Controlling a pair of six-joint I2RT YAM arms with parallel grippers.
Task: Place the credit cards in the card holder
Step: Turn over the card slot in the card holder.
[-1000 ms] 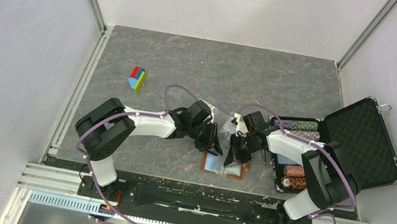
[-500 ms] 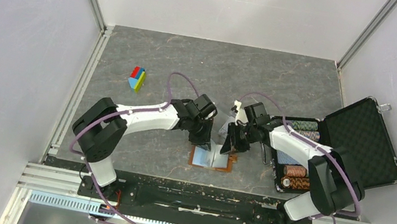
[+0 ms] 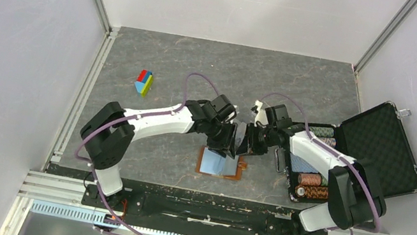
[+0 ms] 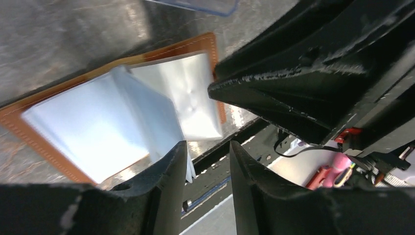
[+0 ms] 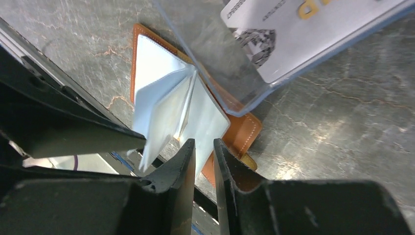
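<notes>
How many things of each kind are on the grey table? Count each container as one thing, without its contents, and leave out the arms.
Brown card holder: 1
Clear plastic tray: 1
Multicoloured block: 1
Black foam-lined case: 1
Total: 4

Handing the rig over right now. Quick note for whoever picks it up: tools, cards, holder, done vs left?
Left tool: open, empty, hovering above the card holder.
Right tool: fingers narrowly parted, empty, next to the left one over the holder.
Card holder: lies open on the table, sleeves fanned up.
Cards: one credit card visible in the clear tray, whose corner overlaps the holder's edge. Can't tell if any sleeve is filled.
Done: holder opened.
Left: lift the card from the tray, slide it into a sleeve.
</notes>
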